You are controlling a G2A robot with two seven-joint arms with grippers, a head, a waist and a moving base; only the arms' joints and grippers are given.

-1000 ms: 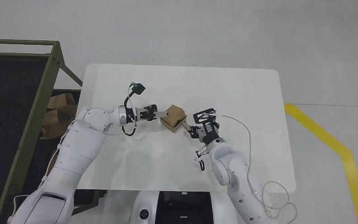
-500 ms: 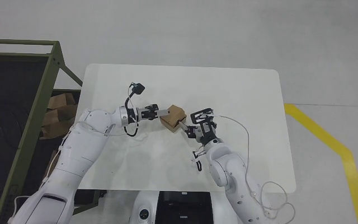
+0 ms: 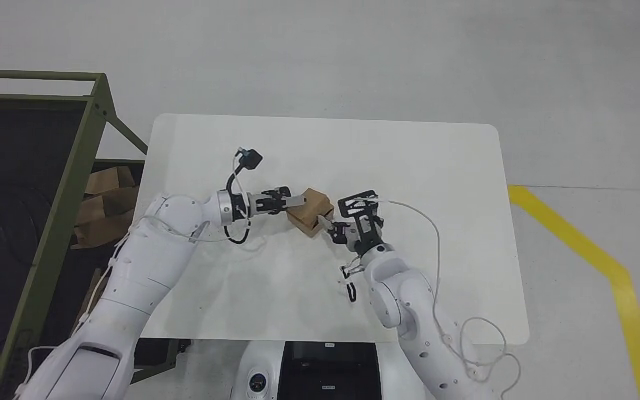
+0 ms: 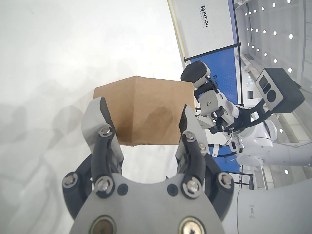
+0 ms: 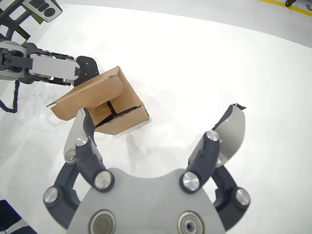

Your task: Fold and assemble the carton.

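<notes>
Top view puts the left gripper [image 3: 287, 203] just on the left of the carton [image 3: 313, 209], with its tip touching the brown cardboard. In the left wrist view its two fingers [image 4: 103, 113] stand apart, and their pads lie against the near face of the carton. That face is wider than the gap between them, so the fingers are not closed around it. In the right wrist view one dark pad of this gripper rests on the upper panel of the carton.

The carton is near the middle of the white table [image 3: 440, 180]. It is tilted, with its lower edge on the table and its upper part raised on the left gripper's side. Its long axis runs from one gripper to the other. Its flap end points to the right gripper. The flaps there are partly folded in, and a dark gap stays between them.

The right gripper [image 5: 159, 109] is just on the right of the carton, with its jaws spread wide. One fingertip is just beside the lower corner of the flap end. The other fingertip is well apart from the carton, over bare table.
</notes>
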